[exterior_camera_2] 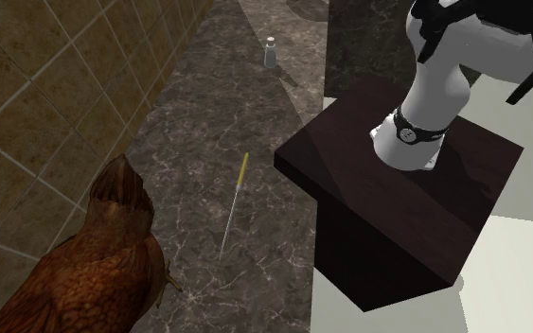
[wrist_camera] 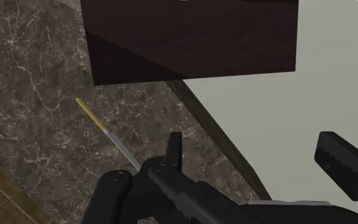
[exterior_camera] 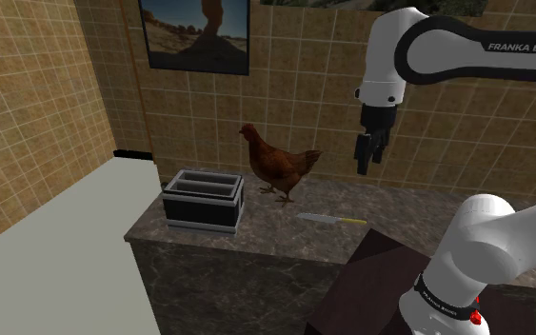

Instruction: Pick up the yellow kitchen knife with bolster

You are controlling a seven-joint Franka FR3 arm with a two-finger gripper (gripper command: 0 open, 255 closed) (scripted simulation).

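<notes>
Bearing "FRANKA EMIKA", the arm (exterior_camera: 446,43) hangs above the knife (exterior_camera: 332,220).

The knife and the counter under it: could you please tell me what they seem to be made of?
The knife has a thin pale grey blade, probably metal, and a matte yellow handle, perhaps plastic; the look leaves that open. The counter looks like smooth dark brown stone, marble-like, judging by its pale branching veins.

The white arm (exterior_camera: 433,46) reads "FRANKA EMIKA".
</notes>
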